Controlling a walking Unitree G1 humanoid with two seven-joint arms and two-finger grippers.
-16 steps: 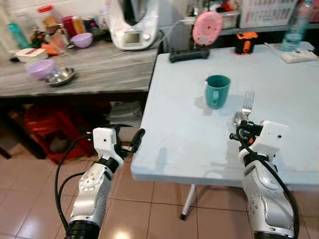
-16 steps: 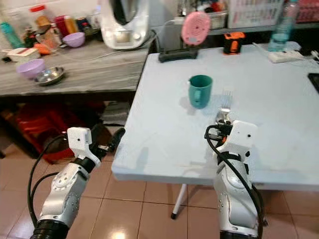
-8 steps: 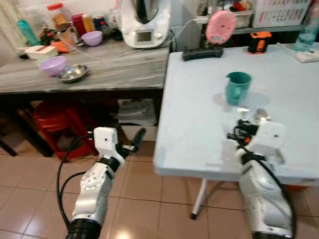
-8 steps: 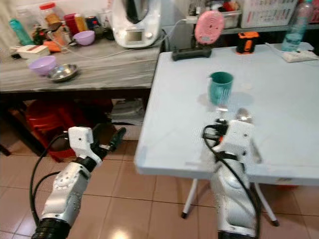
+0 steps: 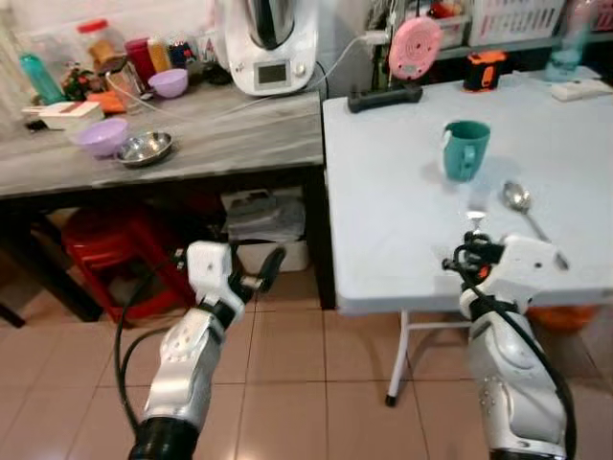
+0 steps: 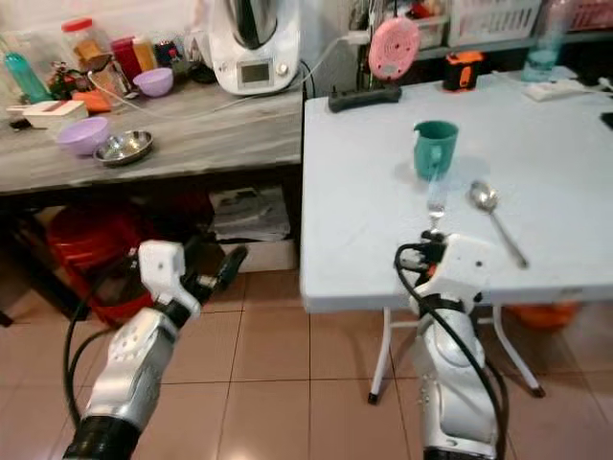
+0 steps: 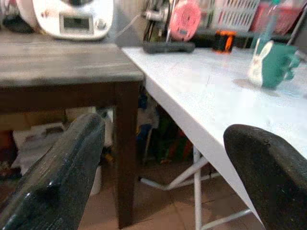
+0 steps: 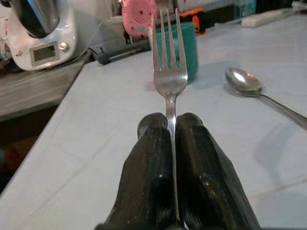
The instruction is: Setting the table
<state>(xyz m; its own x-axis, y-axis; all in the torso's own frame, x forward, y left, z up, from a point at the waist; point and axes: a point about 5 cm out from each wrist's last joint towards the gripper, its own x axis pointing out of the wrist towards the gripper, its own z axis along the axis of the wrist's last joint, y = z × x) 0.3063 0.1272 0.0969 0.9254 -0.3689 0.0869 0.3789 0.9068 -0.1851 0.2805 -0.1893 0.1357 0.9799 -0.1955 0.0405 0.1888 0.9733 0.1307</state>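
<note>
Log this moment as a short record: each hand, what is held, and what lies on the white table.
right hand: shut on the fork, at the table's near edge
fork: clamped by its handle, tines toward the green mug
left hand: open, holding nothing, off the table's left side
green mug: upright on the white table
spoon: lying on the table, right of the fork

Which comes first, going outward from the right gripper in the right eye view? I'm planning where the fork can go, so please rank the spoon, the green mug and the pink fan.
1. Spoon: on the white table, just ahead and to the right of the right gripper, which holds the fork.
2. Green mug: mid-table, straight ahead.
3. Pink fan: at the table's far edge.
</note>
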